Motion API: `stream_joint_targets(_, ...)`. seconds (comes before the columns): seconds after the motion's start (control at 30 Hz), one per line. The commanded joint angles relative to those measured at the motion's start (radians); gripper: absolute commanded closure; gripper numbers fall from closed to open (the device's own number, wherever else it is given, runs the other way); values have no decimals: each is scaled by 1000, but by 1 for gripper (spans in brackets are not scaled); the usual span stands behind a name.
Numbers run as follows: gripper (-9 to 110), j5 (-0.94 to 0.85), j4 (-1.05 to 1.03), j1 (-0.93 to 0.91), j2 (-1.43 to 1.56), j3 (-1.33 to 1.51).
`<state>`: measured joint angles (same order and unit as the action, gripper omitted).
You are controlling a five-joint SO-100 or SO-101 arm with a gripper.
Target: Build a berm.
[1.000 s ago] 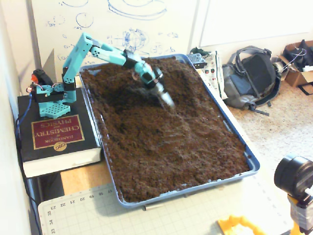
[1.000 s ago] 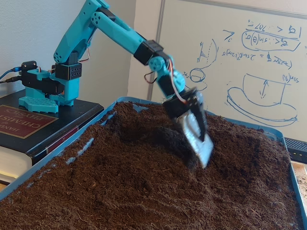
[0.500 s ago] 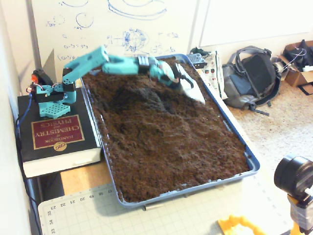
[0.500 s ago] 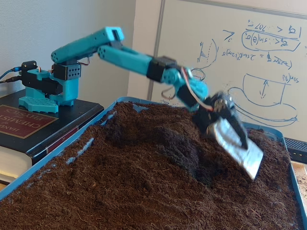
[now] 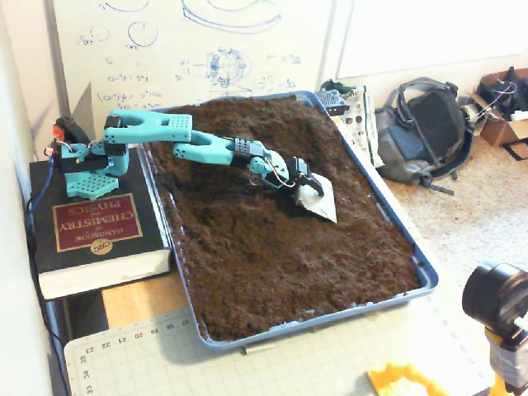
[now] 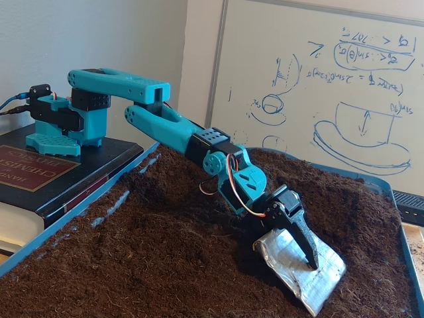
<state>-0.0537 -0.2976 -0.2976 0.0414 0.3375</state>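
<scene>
A blue tray (image 5: 426, 273) is filled with loose dark brown soil. The soil rises into a rough berm (image 5: 264, 124) across the far half of the tray, seen as a hump (image 6: 338, 195) behind the arm in the other fixed view. My teal arm reaches low over the soil. Its gripper (image 5: 320, 198) (image 6: 310, 268) sits at the soil surface mid-tray. The black finger (image 6: 301, 235) lies flat on a crumpled silver foil plate (image 6: 328, 278) (image 5: 326, 205), so the gripper is shut on it. The plate's lower edge rests on the soil.
The arm's base stands on a thick black book (image 5: 91, 235) (image 6: 26, 169) left of the tray. A whiteboard (image 6: 331, 86) is behind, a backpack (image 5: 425, 132) and electronics lie right of the tray, a cutting mat (image 5: 289, 363) is in front, and a camera (image 5: 495, 301) sits at the lower right.
The arm swung out to the far right side of the tray, then folded down and came back toward mid-tray, bringing the foil plate onto the soil surface.
</scene>
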Motion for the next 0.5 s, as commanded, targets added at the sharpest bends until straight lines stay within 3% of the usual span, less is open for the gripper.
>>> stream_joint_targets(0.0, 101, 12, -15, 14, 80, 117)
stream_joint_targets(0.47, 101, 11, -14, 63, 683, 1009)
